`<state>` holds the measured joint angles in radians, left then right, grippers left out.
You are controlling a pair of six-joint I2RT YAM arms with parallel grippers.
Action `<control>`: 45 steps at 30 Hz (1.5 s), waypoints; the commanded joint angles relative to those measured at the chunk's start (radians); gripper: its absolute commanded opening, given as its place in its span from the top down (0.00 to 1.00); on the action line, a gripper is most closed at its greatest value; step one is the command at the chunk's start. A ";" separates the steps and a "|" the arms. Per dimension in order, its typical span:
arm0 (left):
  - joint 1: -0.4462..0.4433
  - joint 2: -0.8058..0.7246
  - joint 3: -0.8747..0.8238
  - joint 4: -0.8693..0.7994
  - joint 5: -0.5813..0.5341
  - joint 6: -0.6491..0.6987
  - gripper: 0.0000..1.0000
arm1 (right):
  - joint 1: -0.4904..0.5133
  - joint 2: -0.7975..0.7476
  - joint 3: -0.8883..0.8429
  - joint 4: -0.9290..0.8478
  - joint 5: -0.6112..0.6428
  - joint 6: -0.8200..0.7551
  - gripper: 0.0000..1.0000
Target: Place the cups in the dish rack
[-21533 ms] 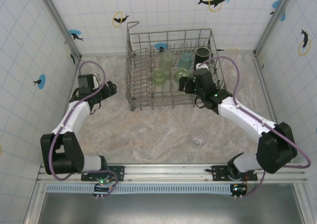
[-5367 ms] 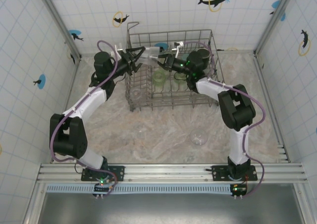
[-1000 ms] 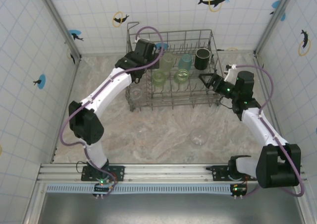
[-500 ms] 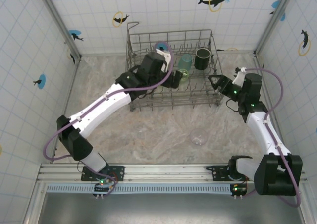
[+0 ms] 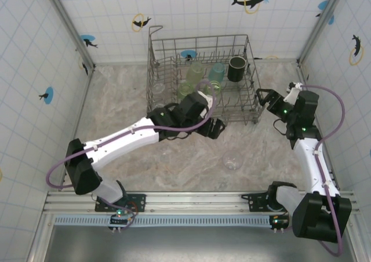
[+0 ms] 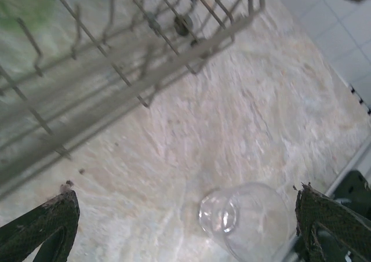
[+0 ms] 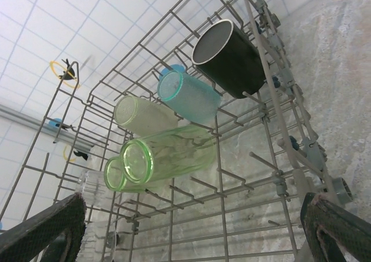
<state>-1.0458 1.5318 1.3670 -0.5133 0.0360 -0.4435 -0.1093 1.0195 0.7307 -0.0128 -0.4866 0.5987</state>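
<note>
Cups [image 5: 196, 72]: sitting among the tines of the dish rack [image 5: 203, 39], with light green tumblers [image 7: 168, 155] at the rack's middle, teal cup [image 7: 188, 97] just beyond them, black mug [image 7: 226, 56] by the rack's far right corner, clear glass [image 7: 90, 184] toward the rack's left wall. Lying on the table [image 5: 133, 99] in front of the rack, well apart from its near wall: loose glass [image 6: 243, 218]. Hovering just in front of the rack's near wall: left hand [image 5: 214, 127], fingers spread wide, gripping nothing, looking down on the loose glass. Hanging just beside the rack's right wall: right hand [image 5: 264, 97], fingers likewise spread wide, empty, facing into the rack toward the cups.
</note>
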 commanded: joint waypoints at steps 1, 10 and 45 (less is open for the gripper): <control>-0.042 -0.009 -0.028 -0.003 -0.030 -0.059 0.02 | -0.007 -0.023 -0.019 -0.011 0.011 -0.002 0.02; -0.107 0.061 -0.085 0.020 -0.015 -0.151 0.02 | -0.009 -0.025 -0.031 0.018 0.021 0.039 0.02; -0.141 0.403 0.072 -0.016 0.109 -0.272 1.00 | -0.019 -0.028 -0.095 0.056 0.026 0.048 0.02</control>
<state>-1.1820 1.9228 1.4086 -0.4847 0.1287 -0.7124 -0.1188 1.0000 0.6510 -0.0105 -0.4610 0.6464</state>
